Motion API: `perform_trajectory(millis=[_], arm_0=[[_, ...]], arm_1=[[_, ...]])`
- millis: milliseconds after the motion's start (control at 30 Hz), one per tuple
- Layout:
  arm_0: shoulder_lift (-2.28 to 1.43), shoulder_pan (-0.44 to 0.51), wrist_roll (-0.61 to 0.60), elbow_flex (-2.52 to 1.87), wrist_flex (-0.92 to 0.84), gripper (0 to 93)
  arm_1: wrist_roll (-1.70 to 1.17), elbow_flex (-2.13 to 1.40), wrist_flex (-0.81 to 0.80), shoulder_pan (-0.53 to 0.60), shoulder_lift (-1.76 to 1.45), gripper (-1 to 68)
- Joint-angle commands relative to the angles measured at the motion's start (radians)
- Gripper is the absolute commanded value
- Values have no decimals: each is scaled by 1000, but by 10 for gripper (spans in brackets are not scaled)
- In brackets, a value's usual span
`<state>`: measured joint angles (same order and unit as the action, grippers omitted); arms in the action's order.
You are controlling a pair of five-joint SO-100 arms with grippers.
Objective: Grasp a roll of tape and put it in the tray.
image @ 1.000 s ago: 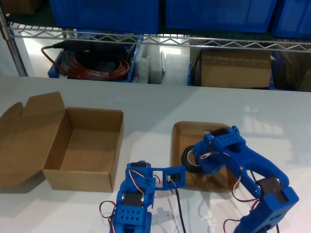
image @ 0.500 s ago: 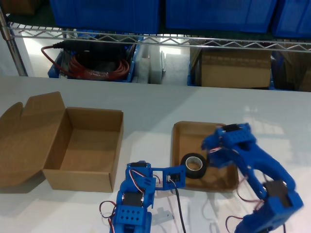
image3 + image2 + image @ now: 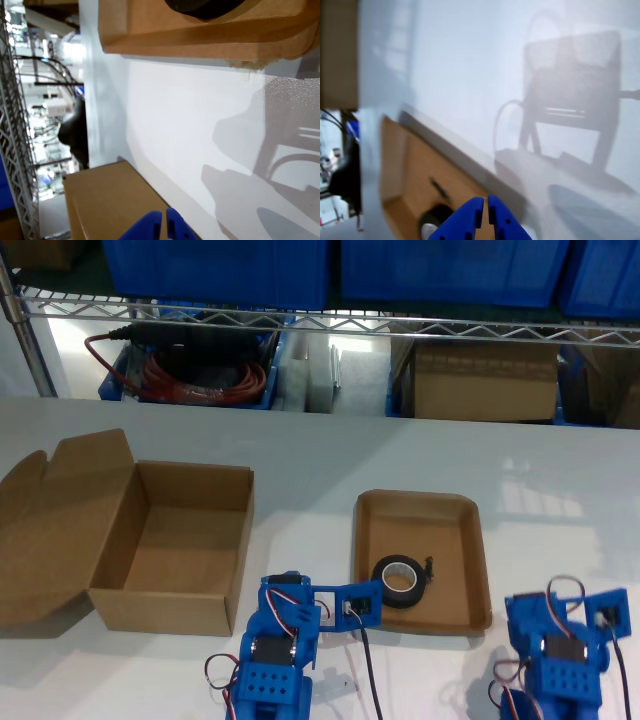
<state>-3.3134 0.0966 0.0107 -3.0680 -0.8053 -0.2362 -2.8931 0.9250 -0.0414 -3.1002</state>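
Presently my first gripper shows its two blue fingertips pressed together with only a hairline between them, holding nothing; beyond the tips a corner of the shallow brown cardboard tray with rounded corners is in sight, and a dark blurred curve inside it is most likely the tape. My second gripper is likewise closed tip to tip and empty, hanging above the white tabletop between the tray's low rim and a corner of the larger deep cardboard box. In the exterior view both blue arms sit folded at the near edge, the tray between them and nearer that view's right, the deep box with its open lid flap toward that view's left. The small black roll of tape with a pale inner core lies flat on the tray floor, in the near corner toward the exterior view's left, close to the rim, apart from both grippers. Being a ring, it has no long axis along the floor; its bore points straight up and the broad face is level. By my judgement it is light, stiff enough not to crush under the jaws, its black outer wrap fairly smooth. Best hold, I reckon: one finger down the bore, one outside, pinching the wall, or across the outer width. Task reads as done.
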Motion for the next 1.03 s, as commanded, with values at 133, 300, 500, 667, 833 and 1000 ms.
perform_trajectory(millis=[133,300,500,667,833,1000], arm_0=[[-11,-9,-2,-32,12,2],[-11,-9,-2,-32,12,2],[-11,-9,-2,-32,12,2],[-11,-9,-2,-32,12,2],[-11,-9,-2,-32,12,2],[-11,-9,-2,-32,12,2]], arm_1=[[-17,-74,107,-46,-186,1],[-14,-114,71,-67,-186,1],[-11,-114,72,-67,-186,1],[-9,-114,75,-69,-186,1],[-5,-114,75,-71,-186,0],[-2,-114,77,-72,-186,0]])
